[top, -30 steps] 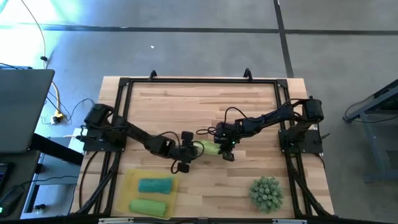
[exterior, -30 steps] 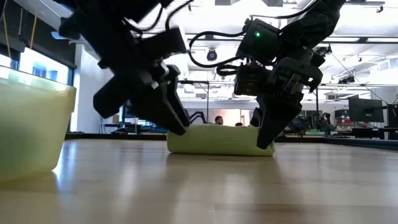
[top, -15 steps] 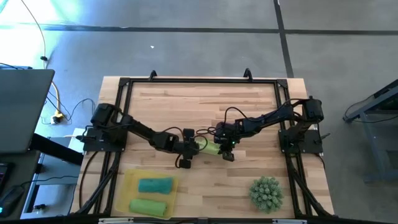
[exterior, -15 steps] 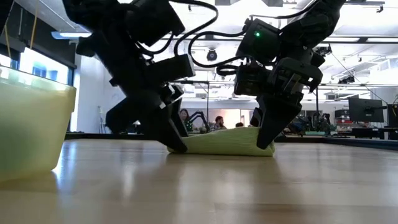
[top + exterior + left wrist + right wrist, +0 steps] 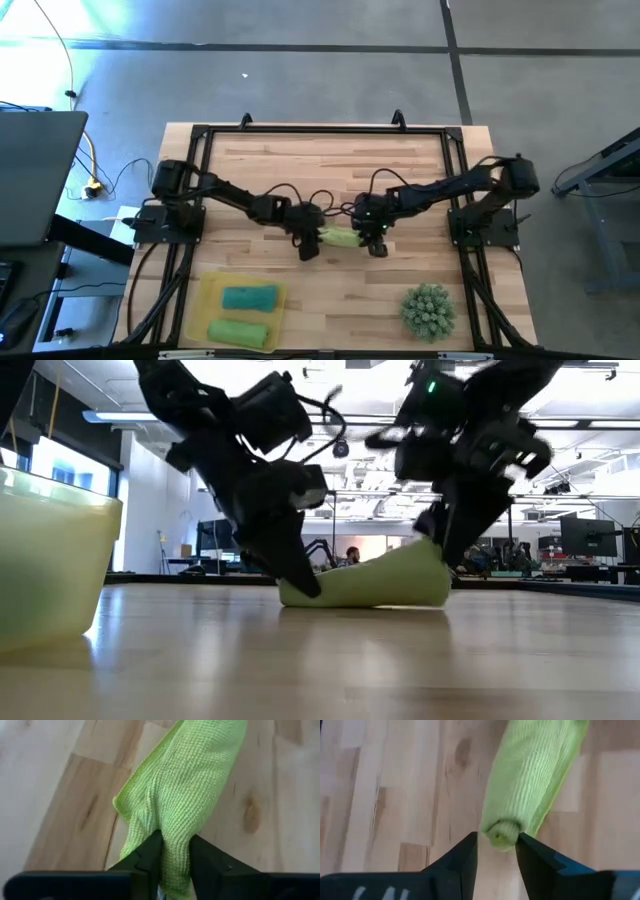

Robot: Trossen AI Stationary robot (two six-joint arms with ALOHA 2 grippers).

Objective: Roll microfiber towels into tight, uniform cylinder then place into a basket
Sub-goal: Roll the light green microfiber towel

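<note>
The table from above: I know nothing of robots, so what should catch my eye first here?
Two dark arms meet at mid-table over a lime green towel roll, the left gripper pinching one end and the right gripper straddling the other. Near the front edge on the left, a yellow basket already holds a teal roll and a green roll. A spiky green plant sits at front right.
</note>
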